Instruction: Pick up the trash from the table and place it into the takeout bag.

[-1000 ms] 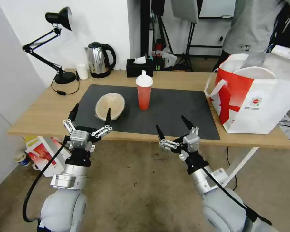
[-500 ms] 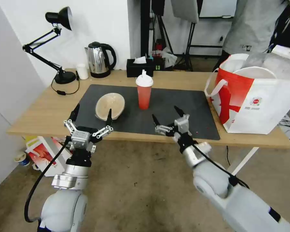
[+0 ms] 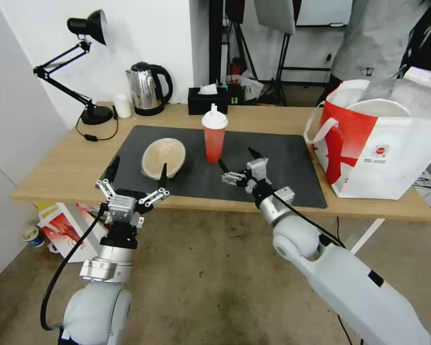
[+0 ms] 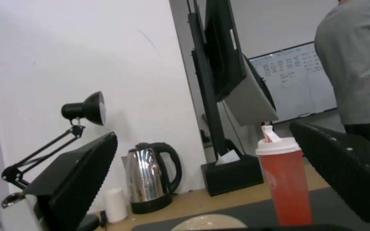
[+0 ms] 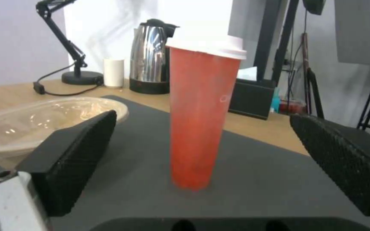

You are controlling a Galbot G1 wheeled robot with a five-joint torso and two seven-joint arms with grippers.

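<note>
Now the red drink cup [image 3: 214,137] stands upright near the middle of the dark grey mat [image 3: 282,158] on the table [image 3: 57,167], its white domed lid on, and everything else is best placed from it. Just in front of the cup, toward the robot, the right gripper [image 3: 234,162] hangs low over the mat with its jaws spread wide and nothing between them; in the right wrist view the cup [image 5: 202,118] stands in the gap between the two black fingers [image 5: 71,157], touching neither. Beside the cup on the robot's left lies the beige oval bowl [image 3: 163,157], also on the mat and apart from the cup. Farther out on that side, at the near table edge in front of the bowl, the left gripper [image 3: 138,171] waits, fingers wide apart and holding nothing. Well to the cup's other side, past the end of the mat, the takeout bag [image 3: 378,153] stands open on the tabletop, a large white round bowl [image 3: 383,106] already showing inside its mouth. Behind the cup, along the far edge of the table, are a black tissue box [image 3: 207,101], a steel kettle [image 3: 147,89], a small white cup [image 3: 122,106] and a black desk lamp [image 3: 84,67].
</note>
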